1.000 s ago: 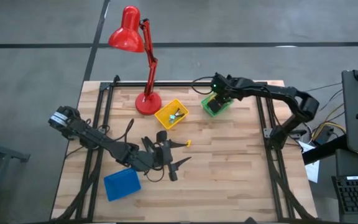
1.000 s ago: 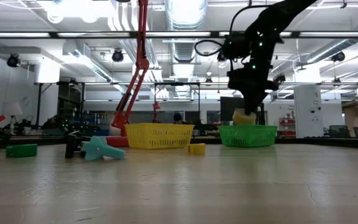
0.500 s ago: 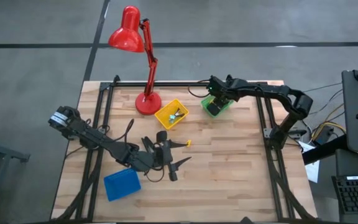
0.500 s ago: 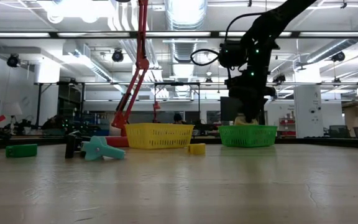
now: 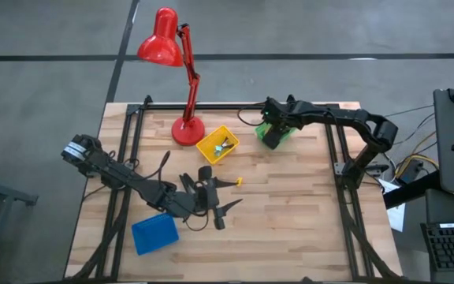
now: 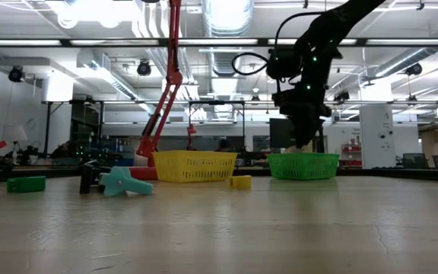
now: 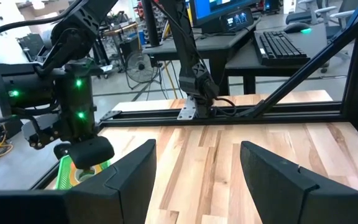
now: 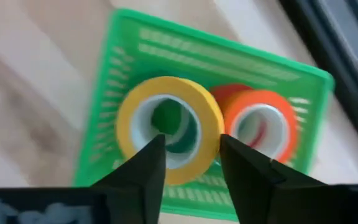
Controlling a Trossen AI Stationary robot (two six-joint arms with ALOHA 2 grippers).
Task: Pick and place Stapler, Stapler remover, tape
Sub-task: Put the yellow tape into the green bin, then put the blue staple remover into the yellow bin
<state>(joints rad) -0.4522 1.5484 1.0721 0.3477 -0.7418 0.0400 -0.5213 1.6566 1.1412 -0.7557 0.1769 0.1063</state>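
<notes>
My right gripper (image 8: 191, 146) hangs open over the green basket (image 5: 275, 132), pointing steeply down. A yellow tape roll (image 8: 169, 127) lies flat in the basket, on top of a green roll and beside an orange roll (image 8: 263, 124) and a red one. One finger stands in the yellow roll's hollow, the other outside its wall. My left gripper (image 7: 197, 155) waits open and level at mid-table (image 5: 228, 196). In the low view a teal piece (image 6: 124, 181) and a small black thing (image 6: 90, 176) rest on the table. I cannot tell whether either is the stapler. My right gripper comes at the yellow roll from above, with the roll's wall (image 8: 207, 134) between its two spread fingers. Whether either finger touches the wall, I cannot tell. The roll lies in the basket on the other rolls.
A yellow basket (image 5: 217, 145) stands left of the green one, and a red desk lamp's base (image 5: 186, 130) is beside it. A blue bin (image 5: 154, 233) sits near the front left. A small yellow piece (image 5: 239, 181) and a green block (image 6: 26, 183) lie on the wood.
My right gripper has sunk a little over the green basket and rolled about its own axis. The yellow roll, which hung just above the basket's rim, has gone down into the basket and no longer shows in the low view.
</notes>
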